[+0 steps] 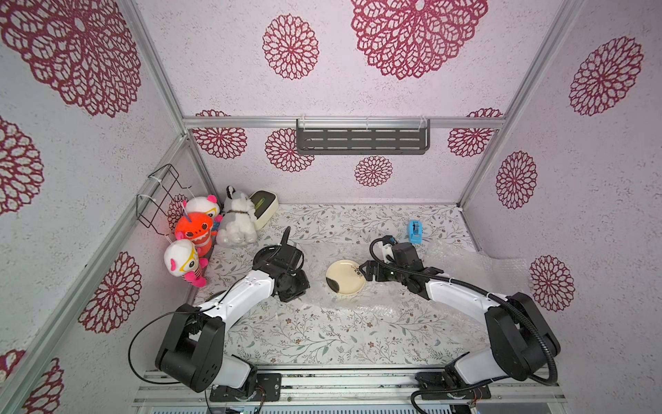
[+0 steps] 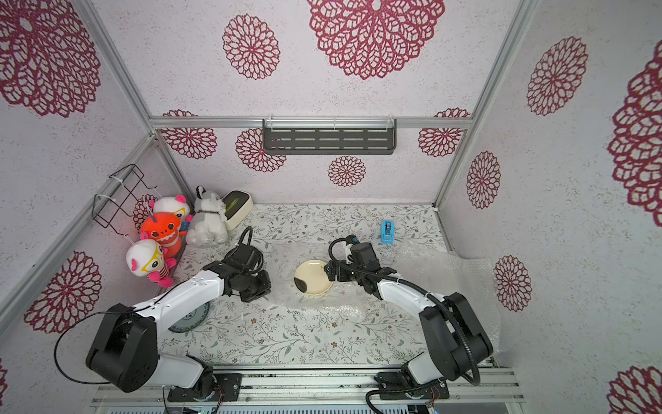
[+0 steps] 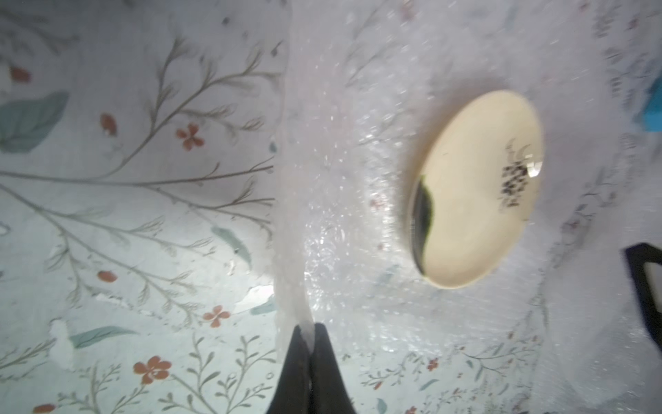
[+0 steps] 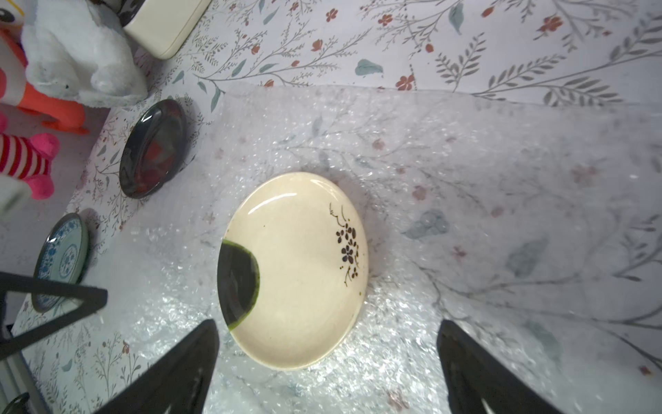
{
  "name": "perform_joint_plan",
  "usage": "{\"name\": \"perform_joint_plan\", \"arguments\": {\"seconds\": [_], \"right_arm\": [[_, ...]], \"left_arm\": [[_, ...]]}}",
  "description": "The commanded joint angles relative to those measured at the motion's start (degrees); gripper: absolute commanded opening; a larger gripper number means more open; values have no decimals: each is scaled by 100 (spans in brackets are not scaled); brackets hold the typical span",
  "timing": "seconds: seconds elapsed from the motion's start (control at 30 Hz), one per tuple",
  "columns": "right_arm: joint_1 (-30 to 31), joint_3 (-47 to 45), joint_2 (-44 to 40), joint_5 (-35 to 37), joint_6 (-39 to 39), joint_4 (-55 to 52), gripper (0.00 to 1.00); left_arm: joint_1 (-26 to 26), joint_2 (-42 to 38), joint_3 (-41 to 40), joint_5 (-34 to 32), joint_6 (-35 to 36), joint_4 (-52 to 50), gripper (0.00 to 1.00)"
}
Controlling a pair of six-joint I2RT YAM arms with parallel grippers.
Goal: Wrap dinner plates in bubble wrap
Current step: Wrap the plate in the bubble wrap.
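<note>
The cream plate (image 1: 345,277) with its dark flower sprig lies face up between the two grippers, on a sheet of bubble wrap (image 1: 376,304) spread flat over the table. The right gripper (image 4: 327,322) has its fingers spread wide, and the plate sits just ahead of them, the near rim in the gap. Whether a fingertip touches the rim I cannot tell. The left gripper (image 3: 310,333) is pressed together on the edge of the wrap, with a thin raised fold of plastic caught between its tips. From there the plate (image 3: 476,190) lies farther out on the same sheet.

The black plate (image 4: 154,148) rests on the bare cloth just off the wrap, on the far side of the left gripper's wrist. The grey-teal plate (image 2: 193,319) lies partly hidden under the left forearm. A second sheet of wrap (image 1: 476,265) lies spread out under and beyond the right arm, up to the side wall. The blue tape dispenser (image 1: 415,231) stands beyond the right wrist.

The table cover (image 1: 304,340) is pale, printed with thin branches, grey-green leaves and small red flowers. Past the left arm, the corner holds plush toys (image 1: 200,233) and a cream box (image 1: 264,206) with a green top. The walls (image 1: 215,71) are textured pale panels with crimson lace medallions, set in aluminium framing. A dark slotted shelf (image 1: 362,140) hangs on the back wall and a wire rack (image 1: 161,195) on the side wall above the toys.
</note>
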Motion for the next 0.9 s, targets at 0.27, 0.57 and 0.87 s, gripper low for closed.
{"name": "perform_joint_plan", "arguments": {"seconds": [0.27, 0.57, 0.87], "right_arm": [[1032, 210, 694, -1056, -1612, 1803, 94], [1622, 451, 1359, -394, -1911, 2814, 67], [1867, 490, 1523, -72, -1250, 3146, 45]], "left_arm": [[-290, 986, 1605, 465, -395, -474, 0], [-302, 1120, 1718, 476, -762, -319, 0], [-303, 1127, 1748, 476, -940, -58, 0]]}}
